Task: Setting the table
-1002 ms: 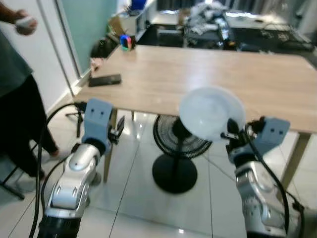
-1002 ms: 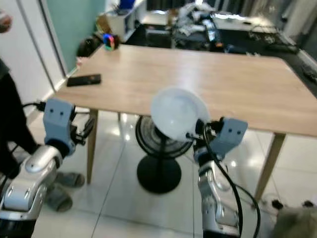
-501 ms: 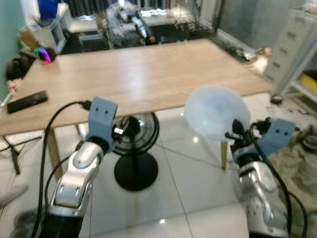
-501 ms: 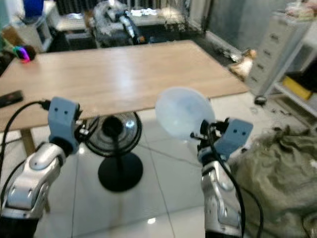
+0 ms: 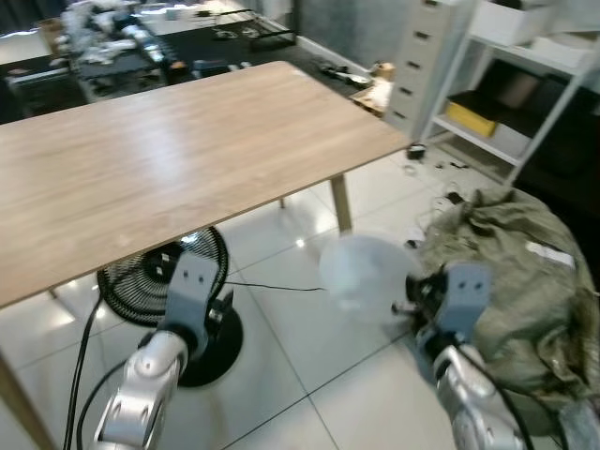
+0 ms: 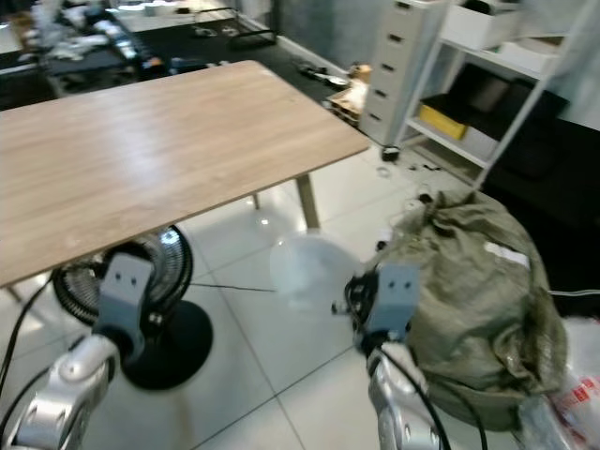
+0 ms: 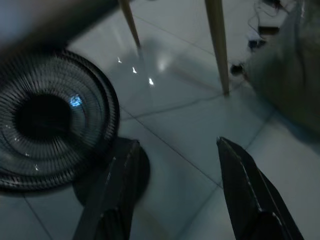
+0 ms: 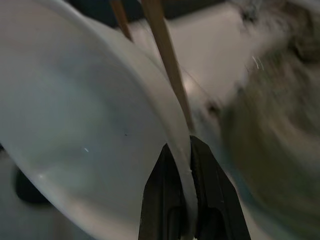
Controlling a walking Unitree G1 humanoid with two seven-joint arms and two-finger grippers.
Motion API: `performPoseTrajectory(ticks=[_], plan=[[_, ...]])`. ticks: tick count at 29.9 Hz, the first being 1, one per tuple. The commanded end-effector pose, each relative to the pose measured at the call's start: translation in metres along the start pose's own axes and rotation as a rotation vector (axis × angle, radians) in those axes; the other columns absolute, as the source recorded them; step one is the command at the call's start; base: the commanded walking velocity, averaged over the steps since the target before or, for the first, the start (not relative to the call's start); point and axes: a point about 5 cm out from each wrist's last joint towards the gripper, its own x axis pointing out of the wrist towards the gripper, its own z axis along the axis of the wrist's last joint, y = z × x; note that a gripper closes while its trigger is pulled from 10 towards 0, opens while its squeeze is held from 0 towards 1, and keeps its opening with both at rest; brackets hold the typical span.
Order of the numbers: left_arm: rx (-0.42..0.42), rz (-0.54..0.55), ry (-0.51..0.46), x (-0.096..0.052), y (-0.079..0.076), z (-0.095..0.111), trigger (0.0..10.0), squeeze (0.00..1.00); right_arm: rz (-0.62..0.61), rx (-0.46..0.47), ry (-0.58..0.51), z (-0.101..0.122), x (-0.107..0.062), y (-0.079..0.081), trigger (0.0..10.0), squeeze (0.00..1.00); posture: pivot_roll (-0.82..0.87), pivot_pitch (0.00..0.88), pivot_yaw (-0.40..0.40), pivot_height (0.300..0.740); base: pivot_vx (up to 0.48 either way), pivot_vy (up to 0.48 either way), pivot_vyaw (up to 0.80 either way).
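My right gripper (image 5: 405, 305) is shut on the rim of a pale white bowl (image 5: 364, 272), holding it out over the floor to the right of the wooden table (image 5: 141, 159). In the right wrist view the bowl (image 8: 85, 125) is tilted, its rim pinched between the two black fingers (image 8: 210, 200). My left gripper (image 7: 170, 190) is open with nothing between its fingers, low beside the table's front edge above a black floor fan (image 7: 55, 120). The left arm (image 5: 183, 300) is at the lower left.
The floor fan (image 5: 164, 281) stands under the table on white tiles. A big olive sack (image 5: 511, 272) lies on the floor at the right. Behind it are a white shelf (image 5: 525, 75) and a grey drawer unit (image 5: 427, 47). Table legs (image 5: 340, 202) stand nearby.
The whole view has swung to the right: the table's right end, the sack and the shelves have come into sight. The bowl stays in my right gripper.
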Motion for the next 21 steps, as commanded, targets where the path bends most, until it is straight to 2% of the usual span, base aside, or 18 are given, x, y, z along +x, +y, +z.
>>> performPoseTrajectory(ticks=[1,4,5,7,11,14,15,21], plan=[[-0.002,0.028,0.112,-0.007,0.006,-0.032,10.0,0.00,0.002,-0.003,0.067,-0.021,-0.005,0.000,10.0,0.00,0.00,0.000,0.060,0.740,0.000,0.000,-0.78],[-0.006,0.031,0.203,-0.015,0.008,-0.062,10.0,0.00,-0.063,0.040,0.170,-0.048,-0.011,-0.009,10.0,0.00,0.01,0.005,0.042,0.740,0.000,0.000,-0.79],[-0.006,0.031,0.203,-0.015,0.008,-0.062,10.0,0.00,-0.063,0.040,0.170,-0.048,-0.011,-0.009,10.0,0.00,0.01,0.005,0.042,0.740,0.000,0.000,-0.79],[-0.013,0.006,0.240,-0.021,0.006,-0.076,10.0,0.00,-0.108,0.080,0.229,-0.065,-0.015,-0.015,10.0,0.00,0.02,0.006,0.035,0.740,0.000,0.000,-0.79],[-0.007,-0.050,0.299,-0.032,0.000,-0.098,10.0,0.00,-0.186,0.207,0.289,-0.086,-0.022,-0.019,10.0,0.00,0.02,0.006,0.035,0.740,0.000,0.000,-0.79],[0.006,-0.052,0.301,-0.033,-0.001,-0.101,10.0,0.00,-0.211,0.245,0.299,-0.089,-0.023,-0.020,10.0,0.00,0.02,0.006,0.035,0.740,0.000,0.000,-0.79],[0.056,-0.055,0.305,-0.034,-0.002,-0.108,10.0,0.00,-0.266,0.301,0.311,-0.096,-0.025,-0.024,10.0,0.00,0.02,0.005,0.037,0.740,0.000,0.000,-0.79],[0.119,-0.029,0.317,-0.033,0.000,-0.112,10.0,0.00,-0.281,0.295,0.305,-0.099,-0.028,-0.025,10.0,0.00,0.01,0.005,0.039,0.740,0.000,0.000,-0.79]])
